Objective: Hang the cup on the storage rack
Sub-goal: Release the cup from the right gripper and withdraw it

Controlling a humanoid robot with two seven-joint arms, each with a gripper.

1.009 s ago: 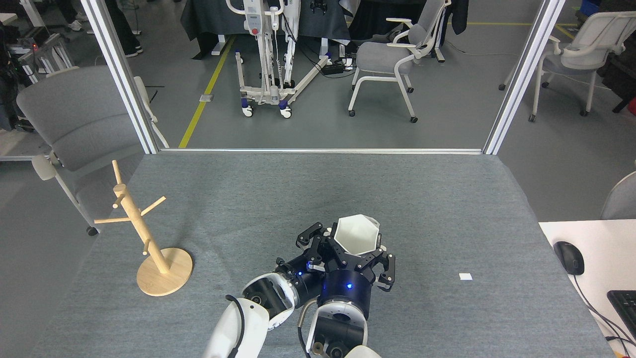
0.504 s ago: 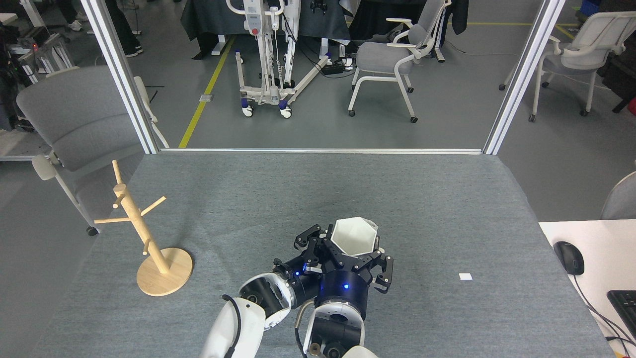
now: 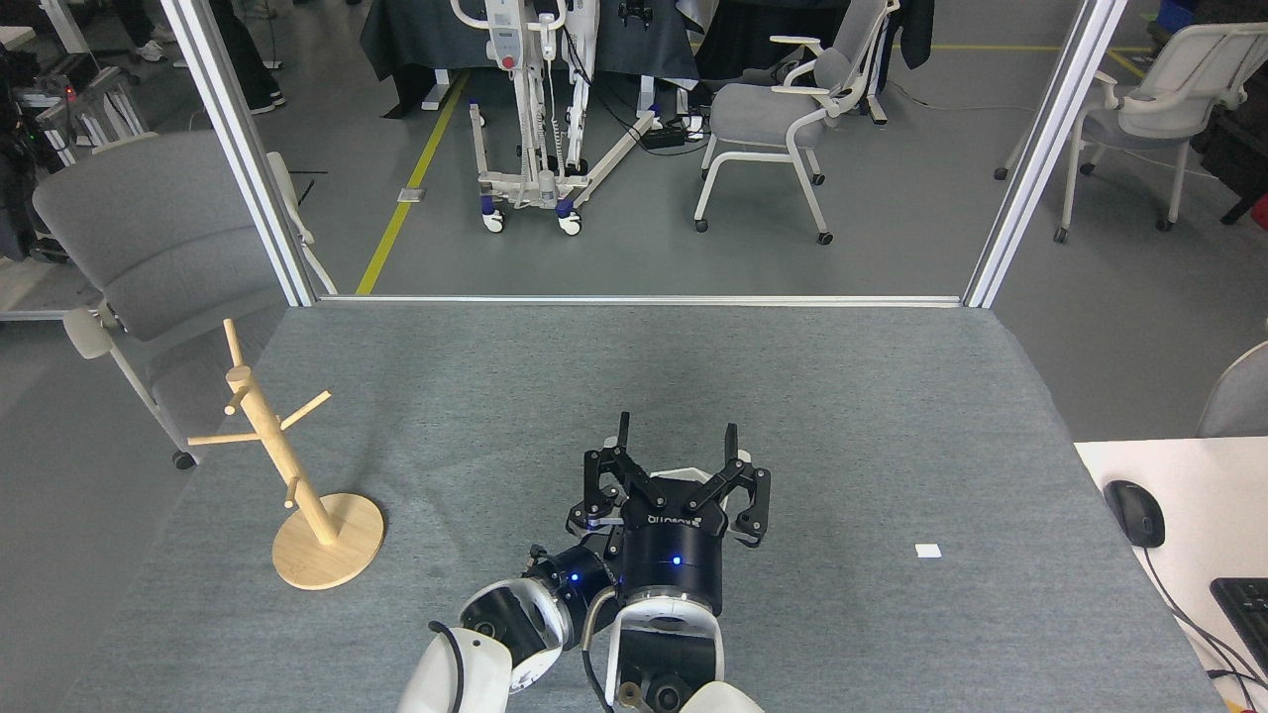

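Observation:
My right gripper (image 3: 678, 430) is in the middle of the table's near half, open, with its two black fingers spread wide and pointing away from me. Only thin white slivers of the cup (image 3: 682, 474) show just past its palm, low between the fingers. The rest of the cup is hidden under the gripper, and I cannot tell whether anything holds it. My left gripper (image 3: 592, 513) is tucked against the right one's left side, mostly covered by it. The storage rack (image 3: 267, 436), a light wooden peg tree on a round base, stands upright at the table's left edge, far from both grippers.
The grey felt table (image 3: 892, 416) ends at a metal frame rail at the back. A small white tag (image 3: 928, 551) lies on the right part. A white desk with a mouse (image 3: 1134, 512) and a keyboard adjoins at the right. A grey chair (image 3: 149, 248) stands behind the rack.
The right gripper's fingers, which were closed round the raised cup, have spread wide. The cup has dropped from plain view to a sliver beneath it. The left arm sank slightly and the right one rose slightly.

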